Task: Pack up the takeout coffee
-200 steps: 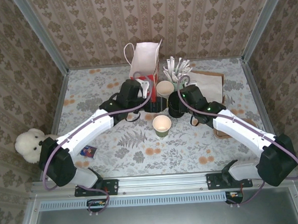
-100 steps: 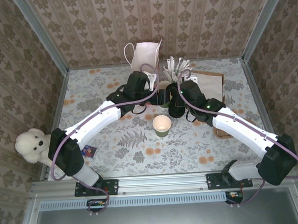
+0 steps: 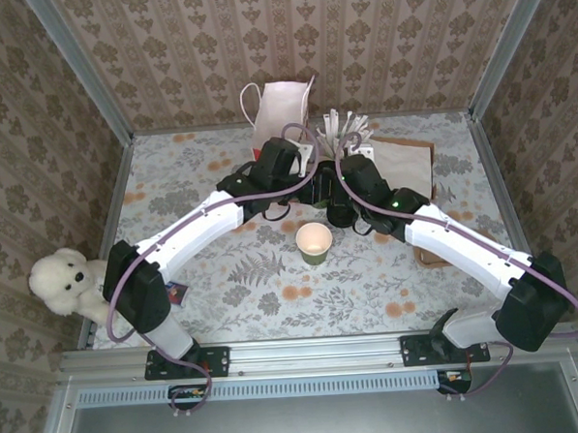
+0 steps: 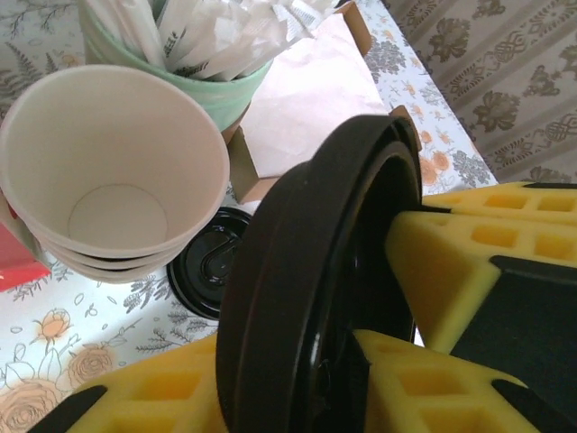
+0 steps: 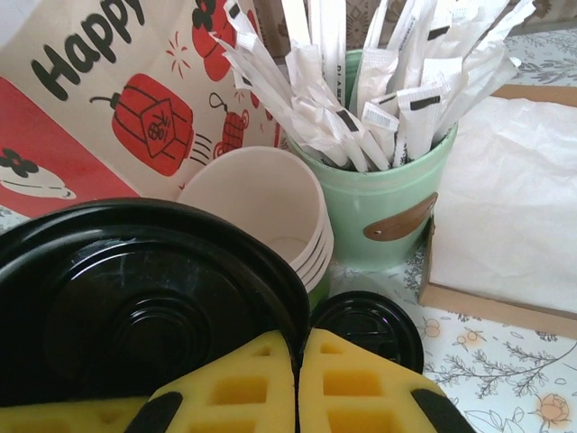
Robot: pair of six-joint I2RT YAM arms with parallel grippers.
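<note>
Back by the gift bag, both my arms meet on one black lid. The left gripper pinches it edge-on across its faces, and the right gripper has its fingers pressed together on the rim (hardly a seam between them). The takeout coffee stands upright and open-topped on the table, apart from both, nearer the bases.

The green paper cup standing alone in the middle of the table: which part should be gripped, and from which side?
Probably pinch the rim of the green paper cup from straight above, on its near side. It stands upright with its mouth open and looks empty, so the wall can be clamped. The left arm and right arm crowd its far side.
</note>
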